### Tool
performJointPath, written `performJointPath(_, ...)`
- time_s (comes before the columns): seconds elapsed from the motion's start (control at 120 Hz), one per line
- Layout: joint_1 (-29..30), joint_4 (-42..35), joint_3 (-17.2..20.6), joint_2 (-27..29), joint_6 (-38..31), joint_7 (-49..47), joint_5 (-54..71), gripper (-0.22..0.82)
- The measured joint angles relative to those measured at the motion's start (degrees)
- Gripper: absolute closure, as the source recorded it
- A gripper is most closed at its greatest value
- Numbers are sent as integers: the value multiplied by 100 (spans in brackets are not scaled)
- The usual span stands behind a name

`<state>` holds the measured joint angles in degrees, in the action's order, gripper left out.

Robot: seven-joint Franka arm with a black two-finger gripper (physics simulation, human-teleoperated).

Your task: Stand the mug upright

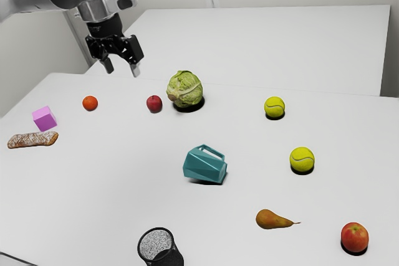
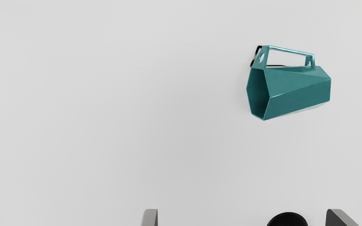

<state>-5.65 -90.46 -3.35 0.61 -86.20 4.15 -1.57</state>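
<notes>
My gripper (image 1: 121, 68) hangs high over the table's far side, at the exterior view's upper left, well away from the mug. The teal faceted mug (image 1: 204, 166) lies on its side in the middle of the table, its handle upward. From my hand's camera, the gripper (image 2: 242, 217) has its two fingers wide apart with nothing held. In the wrist view the mug (image 2: 297, 91) shows its open mouth and its angular handle, ahead of the fingertips and apart from them.
A black cup (image 1: 160, 250) stands near the front edge. Around the mug lie a pear (image 1: 273, 219), tennis balls (image 1: 302, 159), a cabbage (image 1: 185, 89), a red apple (image 1: 355, 237), a small red fruit (image 1: 154, 104), an orange (image 1: 90, 103), a pink cube (image 1: 44, 119) and bread (image 1: 33, 140).
</notes>
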Motion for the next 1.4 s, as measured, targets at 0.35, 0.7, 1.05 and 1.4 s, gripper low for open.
performJointPath(0.35,-2,-343,-22,204,-78,4,-106,2)
performJointPath(0.7,179,-1736,-121,444,-1034,192,-899,3)
performJointPath(1.05,161,-2857,-131,447,-2323,701,-2009,3)
performJointPath(1.4,125,-3872,-138,422,-3521,1572,-3436,3)
